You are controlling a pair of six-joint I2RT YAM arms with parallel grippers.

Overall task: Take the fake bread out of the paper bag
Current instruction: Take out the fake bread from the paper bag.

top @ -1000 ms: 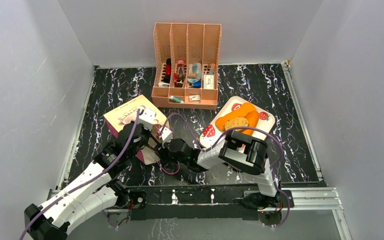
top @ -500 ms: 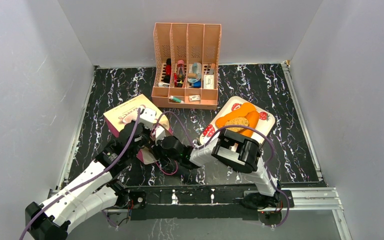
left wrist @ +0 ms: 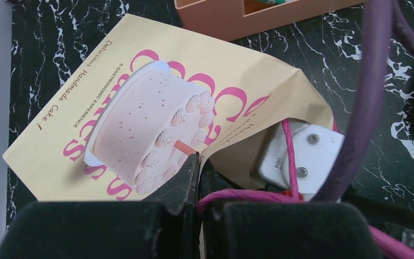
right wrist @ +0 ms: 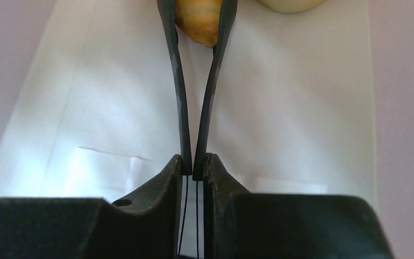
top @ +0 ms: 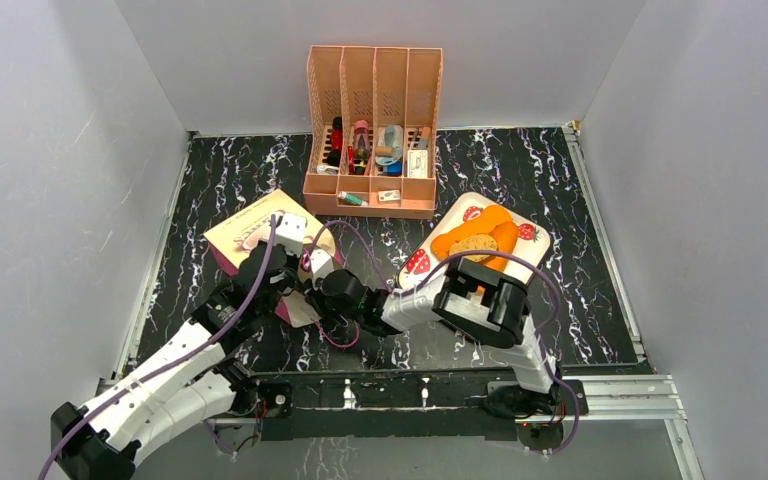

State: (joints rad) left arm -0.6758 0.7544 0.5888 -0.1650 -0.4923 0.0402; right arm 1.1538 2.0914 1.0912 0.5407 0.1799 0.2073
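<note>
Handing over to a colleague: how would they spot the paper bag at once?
On the black marbled table, look left of and nearer than the peach file organiser. The paper bag lies on its side there, held open: cream, with pink lettering and a cake picture, unlike anything around it.

Bright even light, sharp, wrist foregrounds blurred

**Much of the bag's inside is out of sight**

From above, both arms cover the mouth of the paper bag (top: 245, 228), so its contents cannot be seen. In the right wrist view, the right gripper (right wrist: 197, 11) and the bread (right wrist: 199, 27) it pinches run off the top edge, as does a pale rounded thing (right wrist: 288, 4) beside them. The oddments in the organiser (top: 373, 120) are too small to name.
</note>
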